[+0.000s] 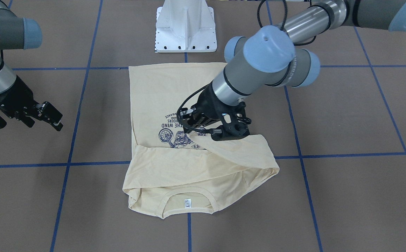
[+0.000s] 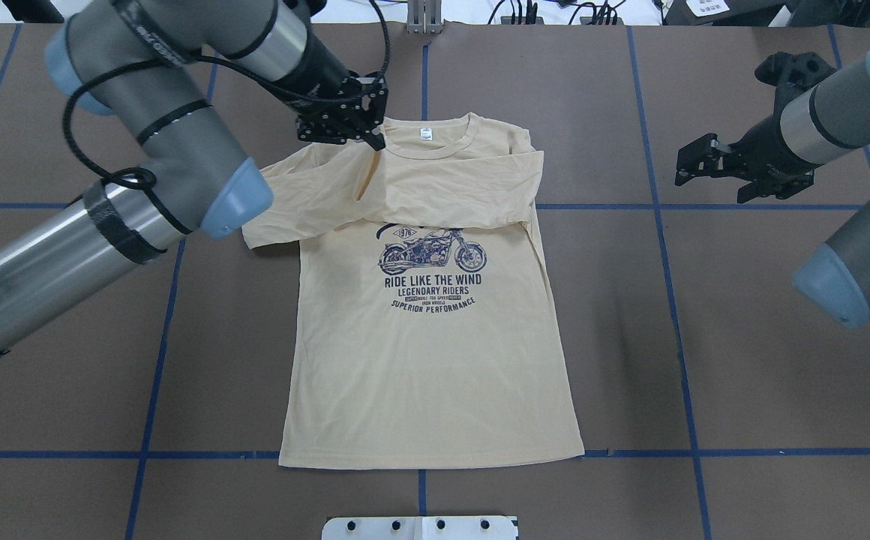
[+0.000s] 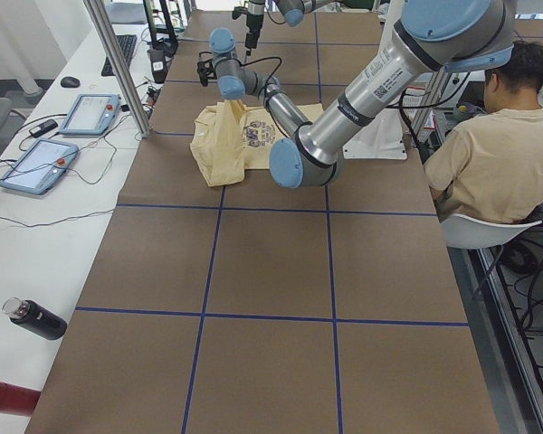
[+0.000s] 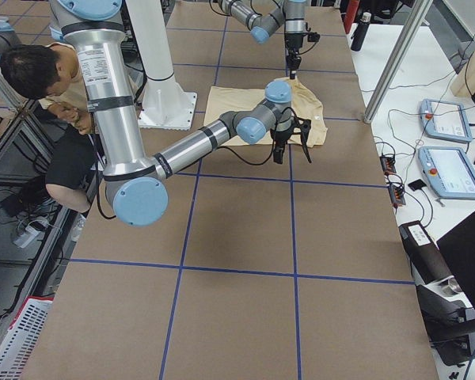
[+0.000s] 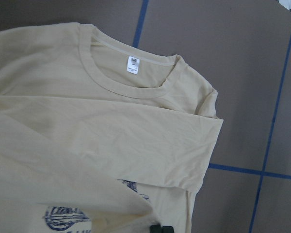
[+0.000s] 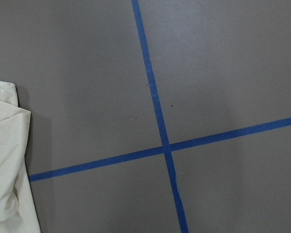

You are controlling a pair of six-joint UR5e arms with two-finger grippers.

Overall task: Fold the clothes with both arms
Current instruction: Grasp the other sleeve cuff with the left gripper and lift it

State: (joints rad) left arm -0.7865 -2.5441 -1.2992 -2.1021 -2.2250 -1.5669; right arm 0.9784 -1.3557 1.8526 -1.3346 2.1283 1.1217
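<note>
The cream-yellow T-shirt (image 2: 427,360) lies front up on the table, with its collar and white label (image 2: 425,134) at the far end. One sleeve lies folded across the chest above the motorcycle print. My left gripper (image 2: 360,135) is raised over the shirt's chest, shut on the other sleeve, which rises to it (image 1: 231,134). Its wrist view shows the collar (image 5: 131,82) and the lifted fabric close by. My right gripper (image 2: 716,180) hangs open and empty over bare table to the right of the shirt. Its wrist view shows only the shirt's edge (image 6: 7,160).
The white pedestal base (image 1: 186,28) stands at the near edge behind the hem. Blue tape lines (image 2: 675,315) grid the brown table. A seated person (image 3: 489,154) is beside the table. Teach pendants (image 3: 90,113) and bottles (image 3: 32,318) lie on a side bench.
</note>
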